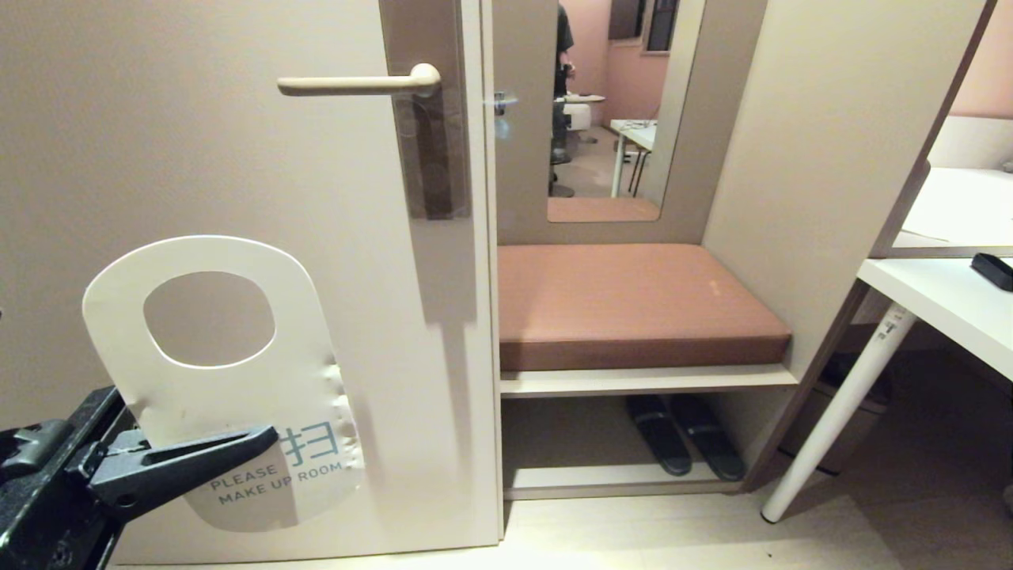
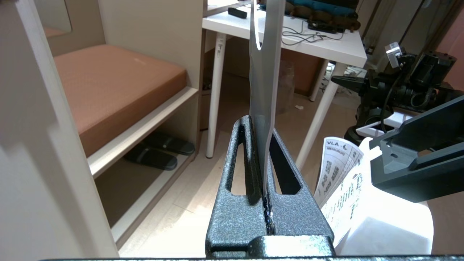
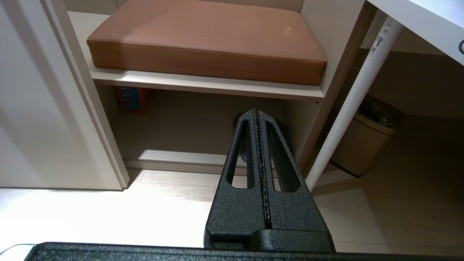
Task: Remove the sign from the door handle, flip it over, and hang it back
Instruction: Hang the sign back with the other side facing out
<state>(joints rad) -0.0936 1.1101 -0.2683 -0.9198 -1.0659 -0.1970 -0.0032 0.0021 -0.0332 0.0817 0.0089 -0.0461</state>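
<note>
The sign [image 1: 237, 396] is a white card with an oval hole at its upper end and blue text "PLEASE MAKE UP ROOM" facing me. It is off the door handle [image 1: 356, 82], held upright in front of the door, below and left of the lever. My left gripper [image 1: 265, 437] is shut on the sign's lower part from the left. The left wrist view shows the sign [image 2: 264, 72] edge-on, rising from between the closed fingers [image 2: 250, 152]. The handle is bare on its brown-grey plate [image 1: 431, 158]. My right gripper [image 3: 256, 111] is shut on nothing, low, pointing toward the bench shelf.
Right of the door edge is a bench with a brown cushion [image 1: 633, 301] and dark slippers [image 1: 681, 443] beneath. A white table [image 1: 942, 301] with a slanted leg [image 1: 839, 412] stands at the right, with a bin [image 3: 366, 145] under it. A person [image 1: 563, 79] shows in the distance.
</note>
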